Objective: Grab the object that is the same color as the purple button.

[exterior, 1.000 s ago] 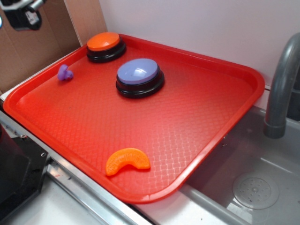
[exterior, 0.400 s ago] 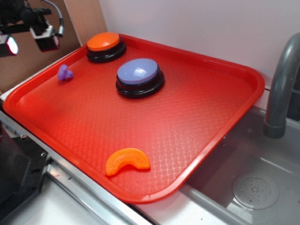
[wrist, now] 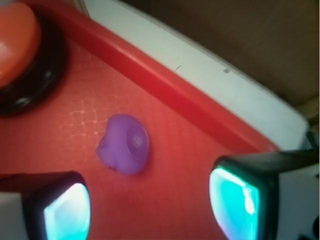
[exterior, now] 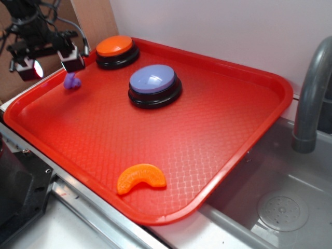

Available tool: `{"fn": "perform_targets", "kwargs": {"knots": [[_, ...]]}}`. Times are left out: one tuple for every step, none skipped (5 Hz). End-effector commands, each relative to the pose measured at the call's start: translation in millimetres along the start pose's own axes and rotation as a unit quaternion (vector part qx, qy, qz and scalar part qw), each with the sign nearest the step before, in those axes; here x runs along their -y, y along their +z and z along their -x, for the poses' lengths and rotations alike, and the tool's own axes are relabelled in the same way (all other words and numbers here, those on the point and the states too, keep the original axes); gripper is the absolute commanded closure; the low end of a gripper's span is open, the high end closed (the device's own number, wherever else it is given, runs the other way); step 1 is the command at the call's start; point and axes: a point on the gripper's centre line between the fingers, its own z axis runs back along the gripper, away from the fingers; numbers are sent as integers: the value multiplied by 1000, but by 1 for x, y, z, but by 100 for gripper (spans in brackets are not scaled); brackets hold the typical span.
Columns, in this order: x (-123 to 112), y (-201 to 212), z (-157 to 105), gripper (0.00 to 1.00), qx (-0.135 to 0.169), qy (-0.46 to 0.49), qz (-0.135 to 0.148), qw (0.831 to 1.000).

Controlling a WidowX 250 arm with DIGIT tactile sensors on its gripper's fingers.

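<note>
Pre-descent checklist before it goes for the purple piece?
1. Target in view: purple toy piece on the red tray: ok.
2. Gripper open, fingers either side: ok.
3. Piece centred between fingers: not ok, sits ahead of the gap.
4. Clearance from orange button: ok.
5. Tray rim close on the other side: ok, tight.
6. Height above piece: cannot tell.
</note>
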Motion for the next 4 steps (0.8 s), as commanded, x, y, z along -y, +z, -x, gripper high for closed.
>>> {"fn": "perform_targets", "kwargs": {"knots": [[-4,-21,-15,79,26,10,-6,1000],[-1,-21,-15,100,26,-4,-3,1000],[0,-18,-16,100,20,-29,4,999],[9,0,-10,100,-3,-109,19,994]]}}
